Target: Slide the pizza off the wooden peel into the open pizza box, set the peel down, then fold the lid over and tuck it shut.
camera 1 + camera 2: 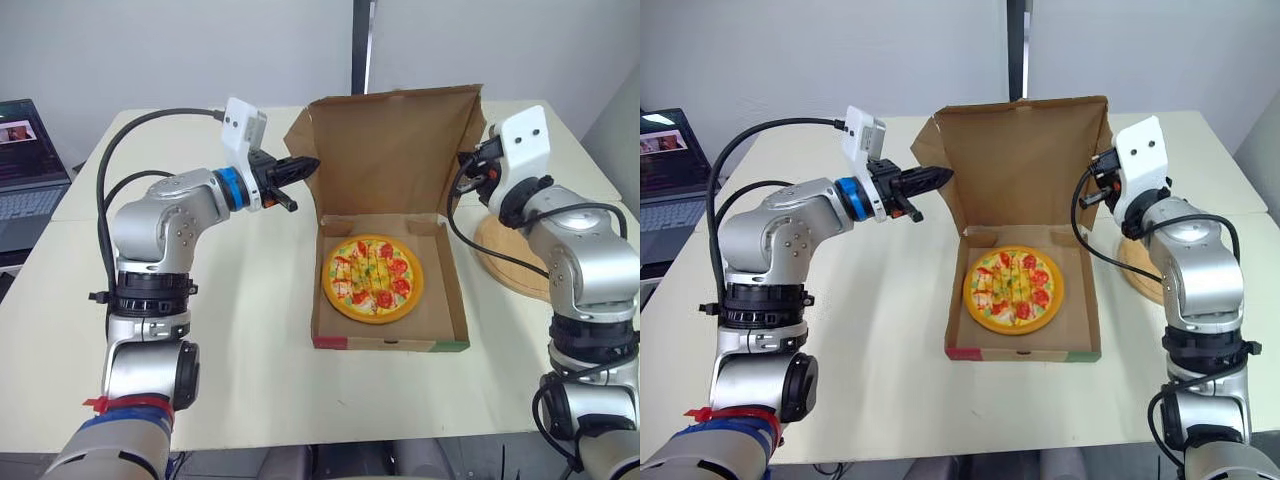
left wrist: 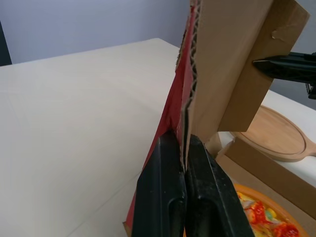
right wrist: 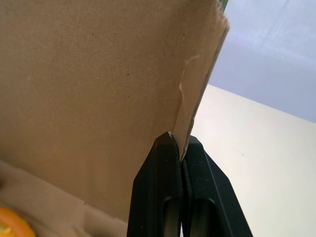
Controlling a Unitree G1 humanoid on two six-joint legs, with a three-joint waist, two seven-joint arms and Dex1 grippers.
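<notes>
Nearest to me was the front wall of the pizza box [image 1: 390,343]. Just behind it the pizza [image 1: 373,278] lay flat inside the tray, so I judged the sliding part done. The peel [image 1: 503,257] rested on the bench [image 1: 250,330] just right of the box, out of the lid's path, so that step looked finished too.

The lid [image 1: 395,150] stood upright at the back. My left hand [image 1: 306,166] had its fingers pressed together on the lid's left side edge, with the cardboard nipped between them. My right hand [image 1: 467,160] pinched the opposite edge the same way. I reckoned the point of gripping both sides high up was to bring the lid over evenly, without twisting.

The next move, as I saw it, called for both hands to come forward and down together. The risk was the side flaps catching on the tray walls.
</notes>
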